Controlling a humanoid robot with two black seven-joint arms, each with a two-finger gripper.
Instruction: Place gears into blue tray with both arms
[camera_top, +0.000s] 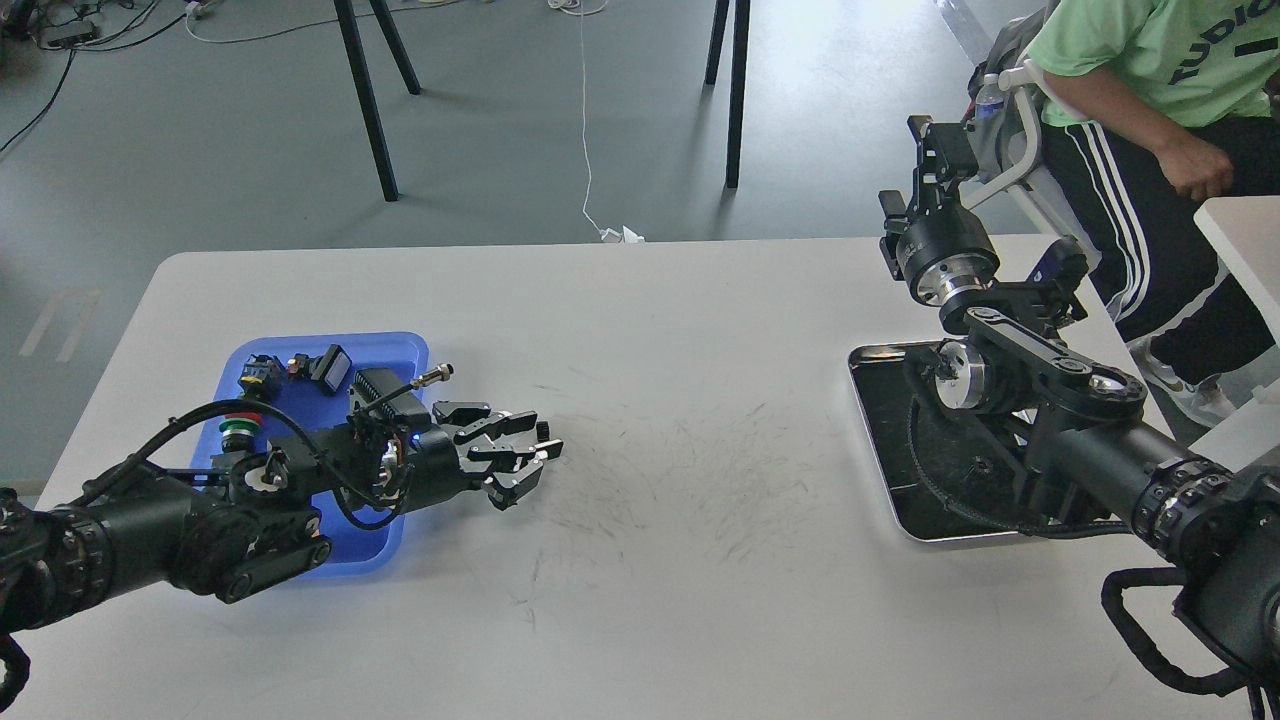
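Observation:
The blue tray (395, 345) lies at the table's left and holds coloured push-button switches and connectors. My left arm lies across its near half. My left gripper (535, 450) is just past the tray's right edge, low over the bare table and pointing right, its fingers apart. A tiny dark nub shows at the fingertips (545, 431); I cannot tell what it is. One small dark gear (980, 464) lies in the silver tray (872, 440) on the right. My right gripper (930, 150) is raised beyond that tray's far edge, dark and end-on.
A person in a green shirt (1150, 50) sits at the far right, close to my right arm. A second white table corner (1240, 230) is to the right of the silver tray. Table legs (365, 100) stand on the floor beyond. The middle of the tabletop (690, 400) is scuffed.

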